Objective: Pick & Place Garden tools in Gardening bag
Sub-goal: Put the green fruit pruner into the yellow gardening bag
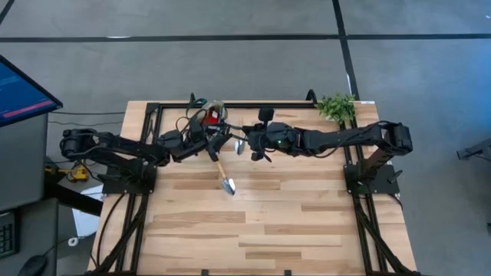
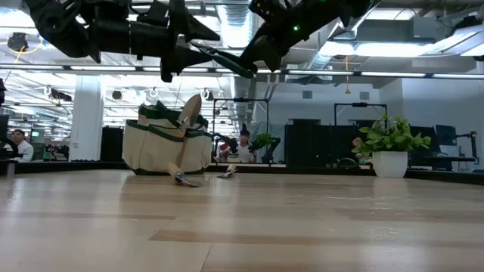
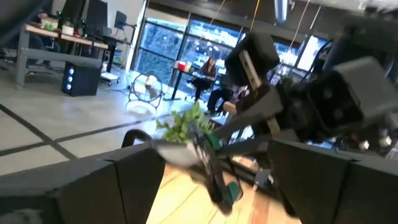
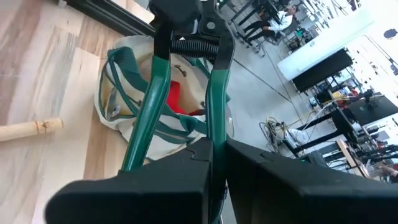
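The beige gardening bag (image 1: 205, 116) with green trim stands at the table's far edge, left of the middle, with a red glove-like piece (image 4: 177, 96) inside it. My right gripper (image 1: 244, 142) is shut on the green-handled pruning shears (image 4: 186, 43), high above the table beside the bag. My left gripper (image 1: 213, 142) is open, its fingers either side of the shears' head end (image 3: 208, 158); I cannot tell if they touch. A wooden-handled trowel (image 1: 222, 175) lies on the table in front of the bag. A second trowel (image 2: 227, 172) lies near it. My right gripper pinches one green handle of the shears (image 4: 214, 134) between its two fingers, near the handle's free end. The other handle (image 4: 142, 124) runs down over the outer side of one finger. The shears lie along the fingers, head pointing away toward my left gripper, lifted clear of the table.
A potted leafy plant (image 1: 336, 106) stands at the table's far right corner. A black frame (image 1: 253, 105) runs along the table's far edge behind the bag. The near half of the wooden table (image 1: 261, 230) lies bare. A monitor (image 1: 19, 92) stands off the table's left.
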